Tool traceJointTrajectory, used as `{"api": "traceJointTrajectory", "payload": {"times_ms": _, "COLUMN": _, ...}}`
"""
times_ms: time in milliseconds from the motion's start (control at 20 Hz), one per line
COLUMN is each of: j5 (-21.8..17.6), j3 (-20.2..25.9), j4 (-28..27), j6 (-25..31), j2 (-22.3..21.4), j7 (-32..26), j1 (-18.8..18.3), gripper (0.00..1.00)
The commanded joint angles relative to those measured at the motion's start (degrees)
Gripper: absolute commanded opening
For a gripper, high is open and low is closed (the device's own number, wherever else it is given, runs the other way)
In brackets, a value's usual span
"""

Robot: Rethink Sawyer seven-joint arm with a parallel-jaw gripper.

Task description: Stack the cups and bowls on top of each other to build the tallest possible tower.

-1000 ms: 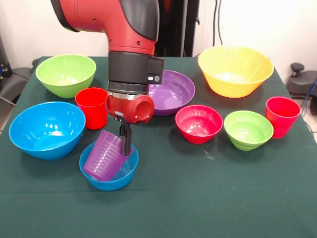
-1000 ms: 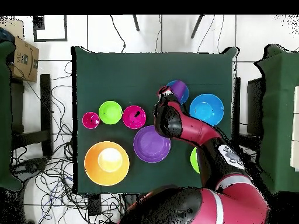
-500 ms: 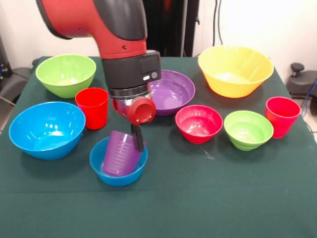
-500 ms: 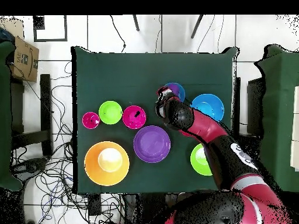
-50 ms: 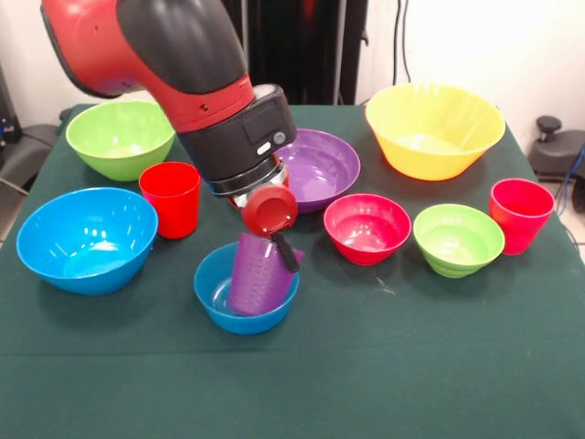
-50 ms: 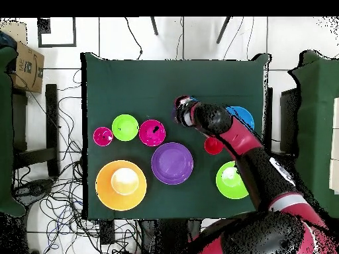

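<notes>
The purple cup [image 5: 257, 277] leans inside the small blue bowl [image 5: 219, 297] near the table's front middle. My gripper [image 5: 280, 251] is shut on the cup's upper rim, with one dark finger showing on its right side. A red cup [image 5: 170, 198] stands left of the arm beside the large blue bowl [image 5: 85, 239]. Another red cup [image 5: 520, 214] stands at the far right. From above, the gripper [image 6: 182, 107] covers the cup and most of the small bowl, and the arm hides part of the large blue bowl [image 6: 243, 117].
A large lime green bowl [image 5: 121, 136], a purple bowl [image 5: 322, 168] and the big yellow bowl [image 5: 434, 129] line the back. A red-pink small bowl [image 5: 367, 229] and a small lime green bowl [image 5: 458, 240] sit right of the gripper.
In the front view the arm has swung to the right, carrying the purple cup and sliding the small blue bowl along with it. The cup stands more upright now.
</notes>
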Motion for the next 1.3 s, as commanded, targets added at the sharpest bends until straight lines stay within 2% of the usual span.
{"api": "traceJointTrajectory", "payload": {"times_ms": 50, "j5": 2.29, "j3": 4.6, "j4": -4.82, "j6": 12.84, "j2": 7.27, "j7": -2.82, "j1": 1.57, "gripper": 0.0}}
{"api": "traceJointTrajectory", "payload": {"times_ms": 200, "j5": 2.25, "j3": 4.46, "j4": -6.35, "j6": 14.41, "j2": 8.69, "j7": -3.37, "j1": 1.64, "gripper": 0.0}}
{"api": "traceJointTrajectory", "payload": {"times_ms": 650, "j5": 2.26, "j3": 3.23, "j4": -6.64, "j6": 16.46, "j2": 7.74, "j7": -1.13, "j1": 2.53, "gripper": 0.0}}
{"api": "traceJointTrajectory", "payload": {"times_ms": 800, "j5": 0.91, "j3": 0.87, "j4": -9.39, "j6": 14.99, "j2": 10.14, "j7": -0.91, "j1": 3.68, "gripper": 0.0}}
{"api": "traceJointTrajectory", "payload": {"times_ms": 1050, "j5": -0.77, "j3": -3.32, "j4": -15.27, "j6": 19.47, "j2": 12.63, "j7": -0.37, "j1": 5.53, "gripper": 0.0}}
{"api": "traceJointTrajectory", "payload": {"times_ms": 1300, "j5": -2.99, "j3": -5.9, "j4": -20.06, "j6": 20.58, "j2": 15.34, "j7": -1.4, "j1": 6.71, "gripper": 0.0}}
